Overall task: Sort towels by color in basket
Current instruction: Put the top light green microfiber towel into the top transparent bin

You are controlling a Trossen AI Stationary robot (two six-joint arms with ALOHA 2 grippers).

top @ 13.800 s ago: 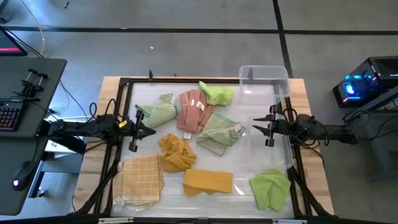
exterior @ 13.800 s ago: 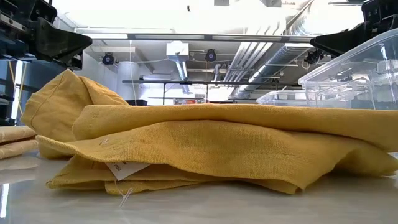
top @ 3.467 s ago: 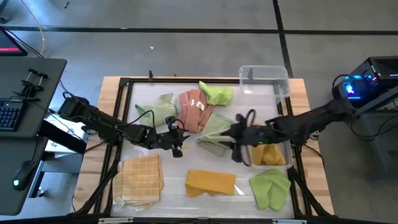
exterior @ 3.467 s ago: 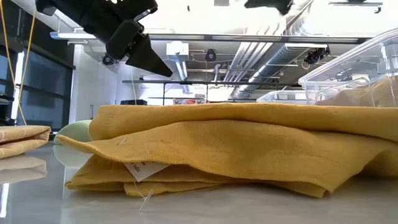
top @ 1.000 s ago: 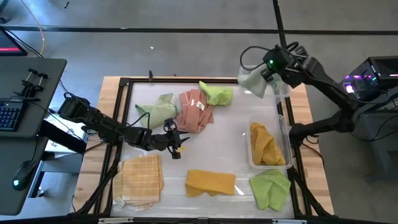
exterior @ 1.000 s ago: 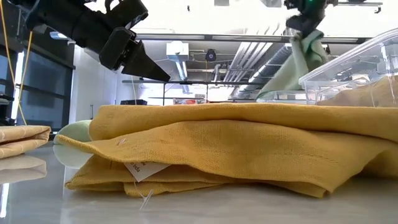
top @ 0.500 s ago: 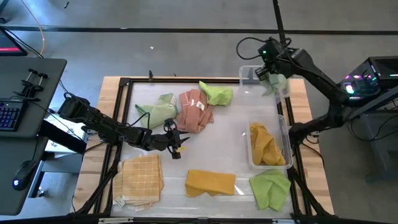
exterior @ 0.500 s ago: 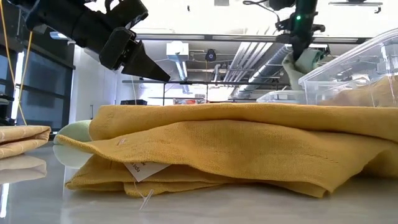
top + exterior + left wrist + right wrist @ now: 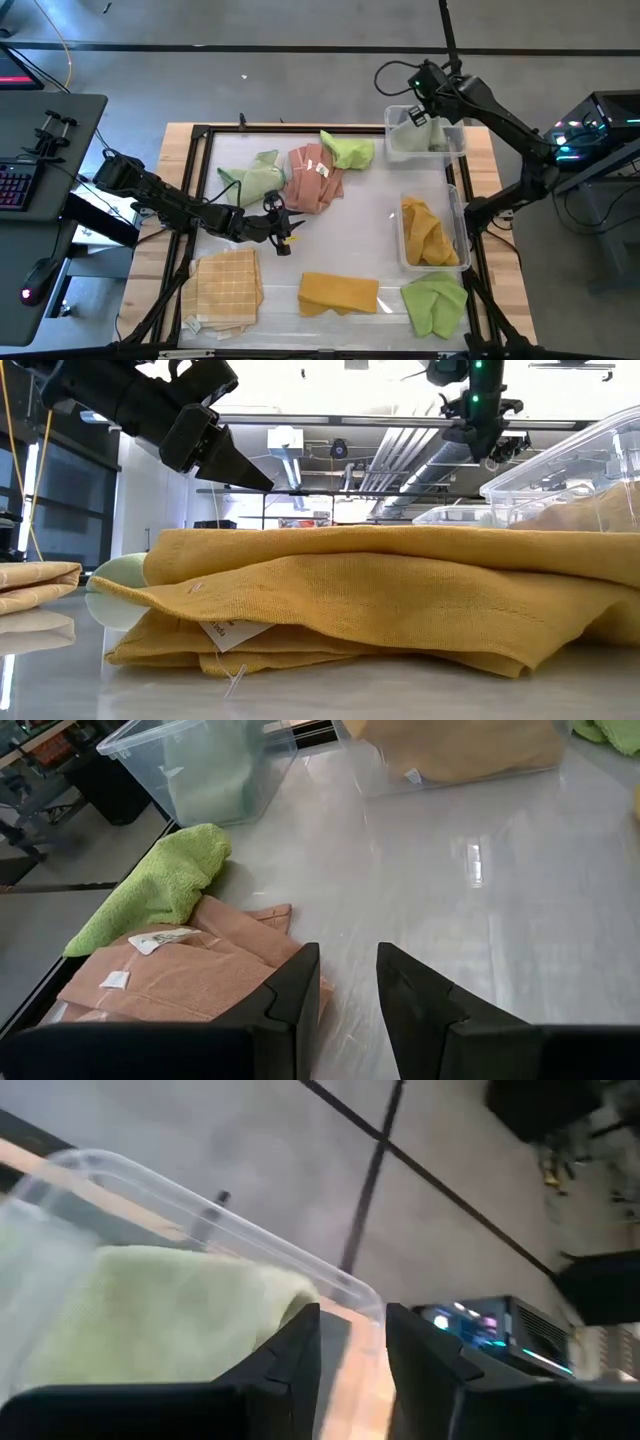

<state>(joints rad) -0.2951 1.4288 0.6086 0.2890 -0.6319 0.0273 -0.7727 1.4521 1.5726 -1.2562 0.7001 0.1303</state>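
My right gripper (image 9: 425, 108) hangs open over the far clear bin (image 9: 452, 118), just above a pale green towel (image 9: 415, 142) that lies inside it; the right wrist view shows that towel (image 9: 150, 1310) beyond the fingers. A mustard towel (image 9: 430, 232) fills the near clear bin (image 9: 403, 258). My left gripper (image 9: 287, 228) hovers open above the table's middle, close to the salmon pink towel (image 9: 170, 975). Loose on the table lie a lime green towel (image 9: 348, 150), another pale green one (image 9: 255, 180), a tan check one (image 9: 228, 285), a mustard one (image 9: 338, 292) and a lime one (image 9: 436, 303).
A black frame (image 9: 200, 132) borders the glossy table top. Bare surface (image 9: 375, 215) lies between the salmon towel and the bins. In the low view the mustard towel (image 9: 380, 600) blocks most of the table. A desk with a keyboard (image 9: 15, 185) stands left of the table.
My right gripper carried the pale green towel, hanging below it, toward the table's far edge and right over the far bin, then let go. The towel dropped and now lies in that bin. The left arm moved lower and toward the table's middle.
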